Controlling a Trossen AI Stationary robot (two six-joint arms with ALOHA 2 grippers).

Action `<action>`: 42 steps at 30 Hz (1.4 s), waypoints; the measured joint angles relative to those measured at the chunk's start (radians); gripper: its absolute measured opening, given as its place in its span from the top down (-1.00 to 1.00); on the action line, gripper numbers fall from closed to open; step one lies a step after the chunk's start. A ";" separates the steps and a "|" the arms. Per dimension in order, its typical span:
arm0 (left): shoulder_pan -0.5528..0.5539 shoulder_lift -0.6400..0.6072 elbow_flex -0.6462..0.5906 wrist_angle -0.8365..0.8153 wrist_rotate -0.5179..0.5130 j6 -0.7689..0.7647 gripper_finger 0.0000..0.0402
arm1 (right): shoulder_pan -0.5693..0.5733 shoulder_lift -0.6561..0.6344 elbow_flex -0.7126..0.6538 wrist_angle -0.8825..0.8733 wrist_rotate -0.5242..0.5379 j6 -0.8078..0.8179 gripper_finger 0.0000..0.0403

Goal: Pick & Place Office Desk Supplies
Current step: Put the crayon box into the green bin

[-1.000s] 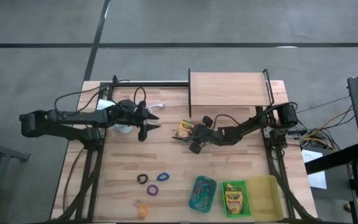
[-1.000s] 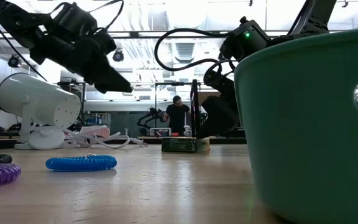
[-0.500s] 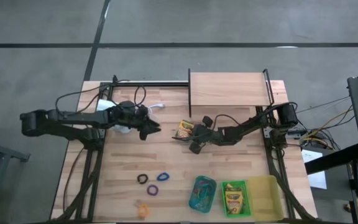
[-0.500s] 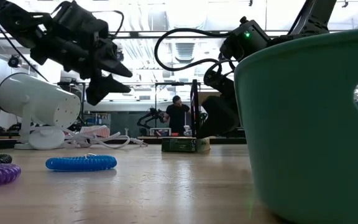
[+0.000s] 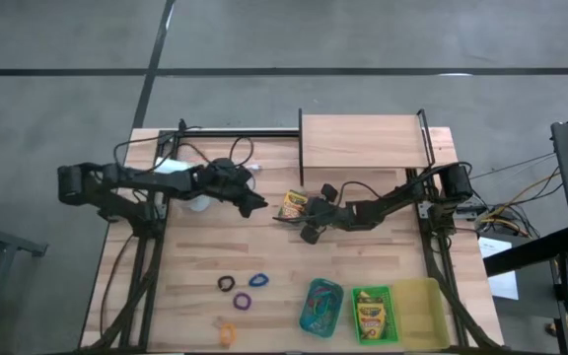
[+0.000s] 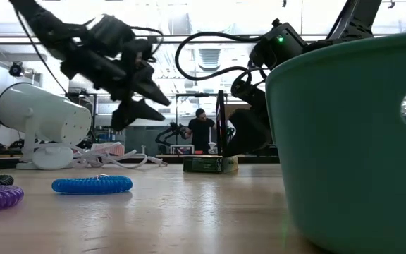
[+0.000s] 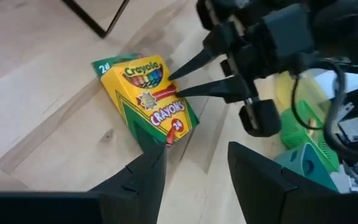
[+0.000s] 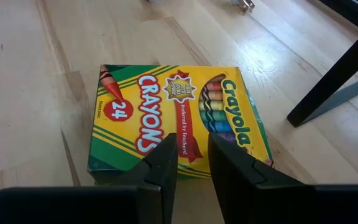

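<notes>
Near the worktop's middle, toward its back edge, the crayon box [image 5: 293, 204] lies flat. The left gripper [image 5: 256, 204], fingers spread, has been advanced to it; the right gripper [image 5: 305, 219], fingers slightly parted, waits beside it, so a pickup seems imminent.

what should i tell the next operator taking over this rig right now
Left gripper: open, empty, in the air just left of the Crayola crayon box lying flat mid-table.
Right gripper: fingers slightly apart, at the box's right side, nothing held.
Done: second crayon box in the green tray; loops in the teal tray.
Left: the mid-table box; black loop, blue loop, purple loop, orange loop on the front table.
</notes>
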 joint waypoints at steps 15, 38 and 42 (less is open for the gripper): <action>0.014 0.272 0.306 -0.313 0.042 0.000 0.13 | 0.000 0.000 0.000 -0.003 0.000 0.023 0.61; 0.066 0.345 0.320 -0.265 0.049 -0.061 0.14 | 0.000 0.000 -0.015 -0.003 0.002 0.026 0.65; 0.066 0.357 0.320 -0.217 0.049 -0.036 0.14 | 0.000 0.000 -0.015 -0.007 0.000 0.027 0.66</action>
